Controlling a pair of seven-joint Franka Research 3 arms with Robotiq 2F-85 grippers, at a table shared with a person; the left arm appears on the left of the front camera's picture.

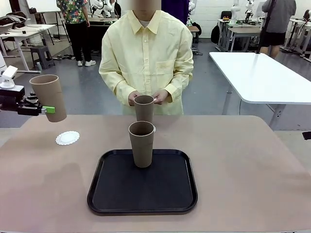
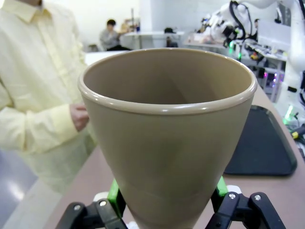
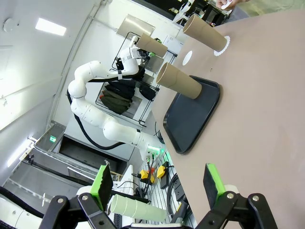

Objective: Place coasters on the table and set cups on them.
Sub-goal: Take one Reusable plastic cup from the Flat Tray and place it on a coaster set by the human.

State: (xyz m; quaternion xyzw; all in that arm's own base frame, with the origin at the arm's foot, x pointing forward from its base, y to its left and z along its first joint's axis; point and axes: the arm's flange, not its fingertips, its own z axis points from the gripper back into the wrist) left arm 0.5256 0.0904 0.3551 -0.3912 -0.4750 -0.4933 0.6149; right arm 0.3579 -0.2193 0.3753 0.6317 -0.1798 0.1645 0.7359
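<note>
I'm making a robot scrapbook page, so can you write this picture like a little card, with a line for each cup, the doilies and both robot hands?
Held cup: gripped in the left gripper, up in the air over the left side of the table
Tray cup: upright on the black tray
Far cup: upright on a coaster, close to the person's hands
Bare coaster: flat on the table near the held cup, nothing on it
Right gripper: open, holding nothing
</note>
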